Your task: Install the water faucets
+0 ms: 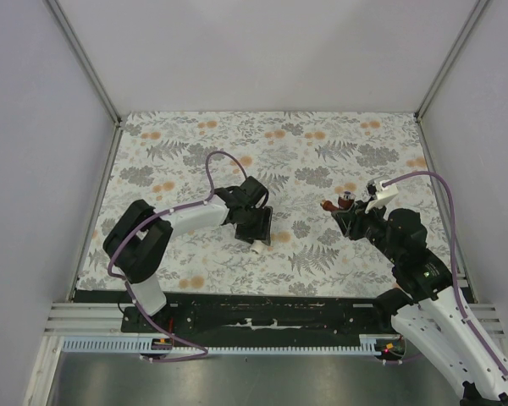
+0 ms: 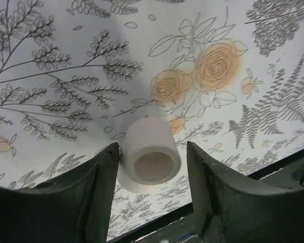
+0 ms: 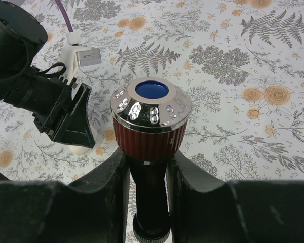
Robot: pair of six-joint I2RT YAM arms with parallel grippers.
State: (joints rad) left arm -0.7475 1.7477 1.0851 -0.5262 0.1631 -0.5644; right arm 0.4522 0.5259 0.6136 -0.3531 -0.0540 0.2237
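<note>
Dark red-brown plastic under a silvery cap with a blue disc: this is the water faucet [image 3: 151,126]. It stands upright in the right claw [image 3: 148,163], whose fingers press on its narrow stem from both sides, and it appears lifted over the right part of the flowered surface [image 3: 253,61]. The left claw [image 2: 152,154] is low near the middle of the surface, with its jaws moderately wide around the white pipe fitting [image 2: 148,144]. The fitting seems to lie on its side with the open end toward the wrist camera. In that view one finger [image 2: 99,187] seems to touch the fitting, and the other is clearly apart from it. In my judgement the step in hand is to get the fitting held firmly, so that the faucet can be joined to it. To do this well, the left claw should first centre itself, so that both fingers meet the round wall together and the fitting does not roll away. It should grip the middle of the wall and leave the opening free. Only then should the right claw bring the faucet, on the same axis as the opening. A tilted approach would probably jam or push the fitting out.
</note>
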